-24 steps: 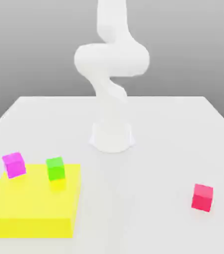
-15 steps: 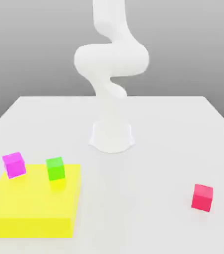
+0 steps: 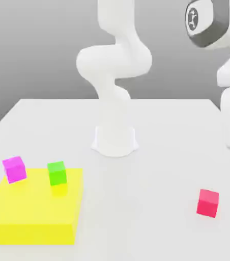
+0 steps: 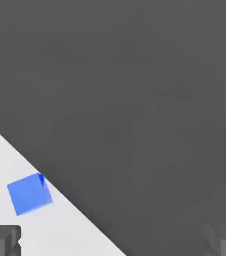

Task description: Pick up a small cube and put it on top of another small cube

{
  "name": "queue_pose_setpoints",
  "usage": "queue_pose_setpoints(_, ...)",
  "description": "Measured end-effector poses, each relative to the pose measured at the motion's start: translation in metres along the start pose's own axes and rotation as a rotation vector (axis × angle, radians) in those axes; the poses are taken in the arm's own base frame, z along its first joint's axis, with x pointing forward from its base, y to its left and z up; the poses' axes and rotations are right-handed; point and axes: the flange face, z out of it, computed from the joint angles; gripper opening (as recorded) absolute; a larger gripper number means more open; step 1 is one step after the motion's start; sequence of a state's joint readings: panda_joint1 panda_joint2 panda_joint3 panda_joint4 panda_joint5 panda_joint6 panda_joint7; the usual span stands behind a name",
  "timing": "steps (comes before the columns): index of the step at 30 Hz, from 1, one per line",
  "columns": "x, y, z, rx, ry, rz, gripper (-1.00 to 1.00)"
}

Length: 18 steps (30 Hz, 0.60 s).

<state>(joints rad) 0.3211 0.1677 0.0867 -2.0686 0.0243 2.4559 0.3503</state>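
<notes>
Simulated test bench: plain white table (image 3: 178, 127), featureless grey backdrop, white arm (image 3: 114, 66), flat-shaded coloured cubes and a yellow slab (image 3: 33, 214).

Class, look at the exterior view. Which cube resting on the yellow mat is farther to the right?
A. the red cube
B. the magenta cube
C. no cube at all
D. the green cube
D: the green cube stands on the yellow mat near its far edge, while the magenta cube sits on the mat's far left corner and the red cube lies well away on the exterior view's right.
</notes>
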Motion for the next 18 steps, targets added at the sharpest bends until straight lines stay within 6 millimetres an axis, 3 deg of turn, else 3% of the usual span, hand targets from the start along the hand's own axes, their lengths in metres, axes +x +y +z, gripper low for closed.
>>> queue_pose_setpoints(4, -0.015, -0.029, 0.071, -0.028, -0.083, -0.12, 0.0)
queue_pose_setpoints(9, -0.049, -0.062, 0.159, -0.066, -0.184, -0.277, 0.0)
queue_pose_setpoints(13, -0.067, -0.064, 0.226, -0.075, -0.209, -0.315, 0.0)
queue_pose_setpoints(14, -0.07, -0.063, 0.238, -0.075, -0.209, -0.316, -1.0)
queue_pose_setpoints(18, -0.07, -0.062, 0.238, -0.075, -0.211, -0.316, -1.0)
